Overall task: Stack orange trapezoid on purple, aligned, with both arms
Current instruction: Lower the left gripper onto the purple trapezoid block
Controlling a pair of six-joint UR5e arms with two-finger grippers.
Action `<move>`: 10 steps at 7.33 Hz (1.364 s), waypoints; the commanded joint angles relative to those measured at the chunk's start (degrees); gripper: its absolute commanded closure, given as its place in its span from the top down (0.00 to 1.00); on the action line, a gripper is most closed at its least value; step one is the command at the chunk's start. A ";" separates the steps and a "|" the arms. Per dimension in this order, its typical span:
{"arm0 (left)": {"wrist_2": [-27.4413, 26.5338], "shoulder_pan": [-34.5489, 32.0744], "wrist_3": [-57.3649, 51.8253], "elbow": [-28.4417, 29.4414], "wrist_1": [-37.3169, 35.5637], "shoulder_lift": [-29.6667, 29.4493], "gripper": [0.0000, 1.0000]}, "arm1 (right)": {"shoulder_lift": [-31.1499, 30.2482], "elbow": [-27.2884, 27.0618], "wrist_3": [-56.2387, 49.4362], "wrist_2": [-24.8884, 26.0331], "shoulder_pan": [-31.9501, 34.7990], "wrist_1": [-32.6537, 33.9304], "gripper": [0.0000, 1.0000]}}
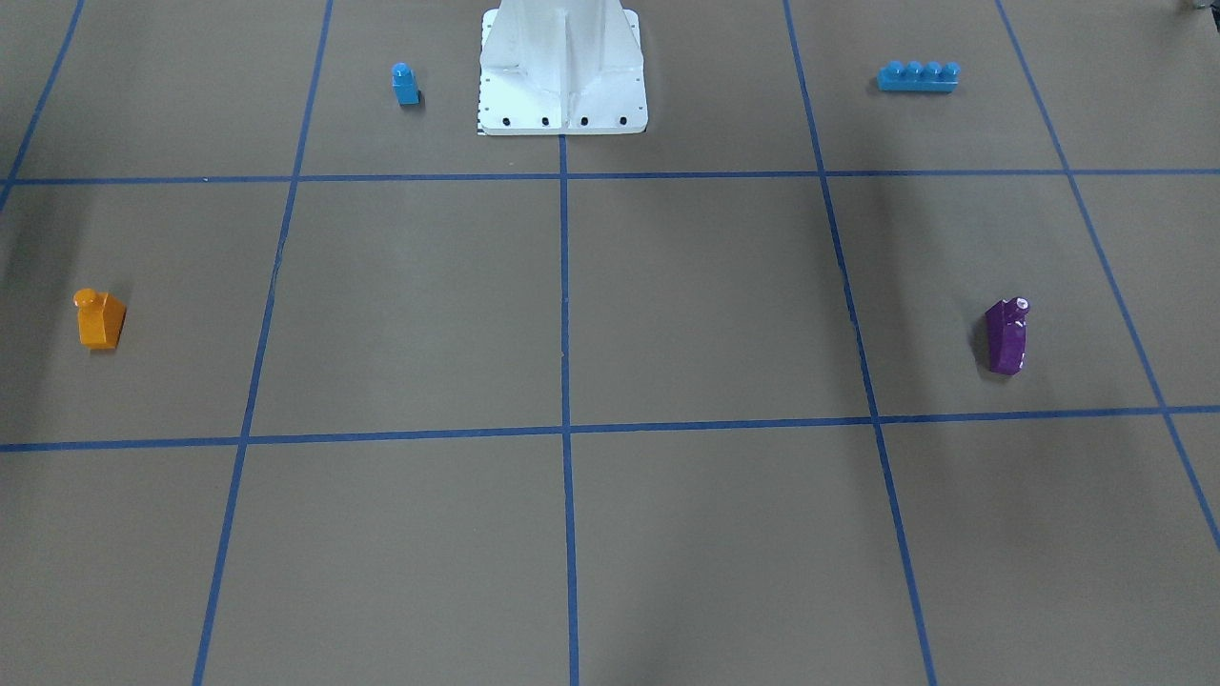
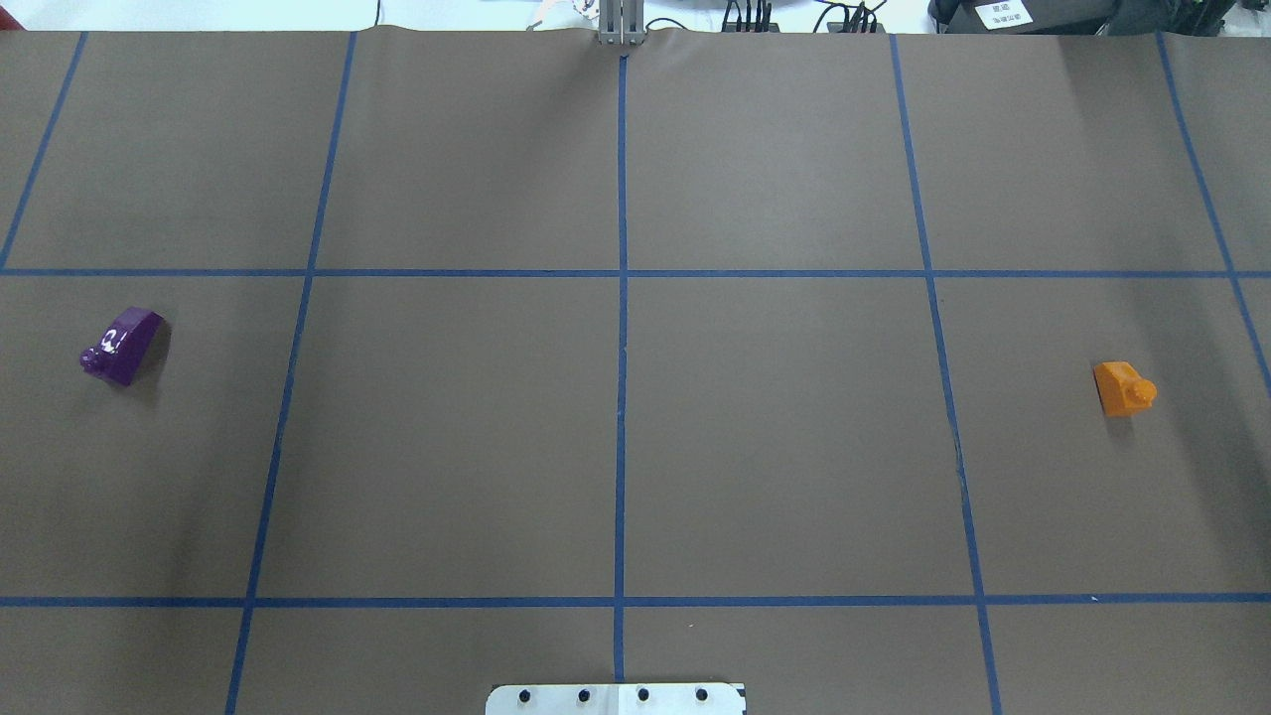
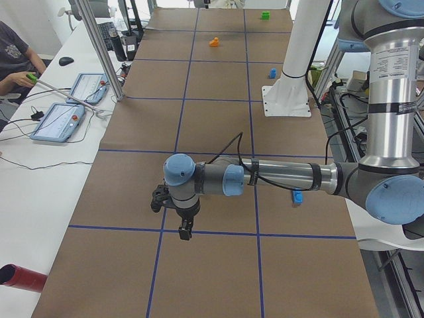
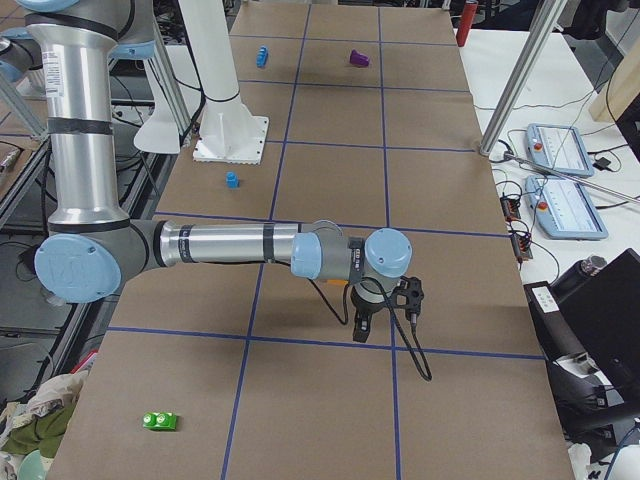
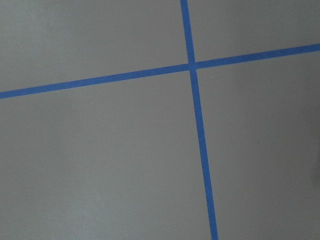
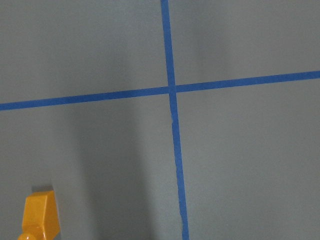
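The orange trapezoid (image 1: 100, 319) is sitting on the brown desk (image 2: 616, 447) far out on the robot's right, stud up, inside a middle square of the blue tape grid (image 2: 622, 298). The purple (image 1: 1007, 335) is lying just as far out on the robot's left, in the same row. The two are resting well apart, with nothing touching either.

Both arms are reaching out level over the desk, each visible only from the side cameras. The left gripper (image 3: 186, 233) is pointing straight down above the paper near a tape crossing. The right gripper (image 4: 360, 333) is hanging the same way on its own side. I cannot tell whether either one's fingers are apart or together (the side views alone are not settling it). The right wrist camera is catching the orange trapezoid at its lower left corner; the left wrist camera is showing only paper and tape.

Nearer the white base (image 1: 562, 76), a small blue block (image 1: 405, 84) is standing on one side and a long blue brick (image 1: 917, 76) is lying on the other.
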State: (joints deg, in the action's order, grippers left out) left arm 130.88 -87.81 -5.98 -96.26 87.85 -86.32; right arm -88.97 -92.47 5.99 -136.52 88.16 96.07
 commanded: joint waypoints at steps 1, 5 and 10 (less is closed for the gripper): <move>-0.01 0.01 0.00 -0.33 0.22 0.10 1.00 | -0.06 -1.56 -0.10 -0.06 0.00 0.00 1.00; 0.08 1.32 2.44 -4.63 2.22 -2.71 1.00 | 0.82 -4.90 0.51 -0.15 -0.17 -0.09 1.00; 2.72 18.35 30.81 -7.01 20.34 0.45 1.00 | 5.65 -6.32 1.57 -1.20 -2.37 0.09 1.00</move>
State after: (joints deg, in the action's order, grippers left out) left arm 133.84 -73.22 19.74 -103.23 105.06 -86.87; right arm -83.57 -98.71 7.57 -137.51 85.91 96.11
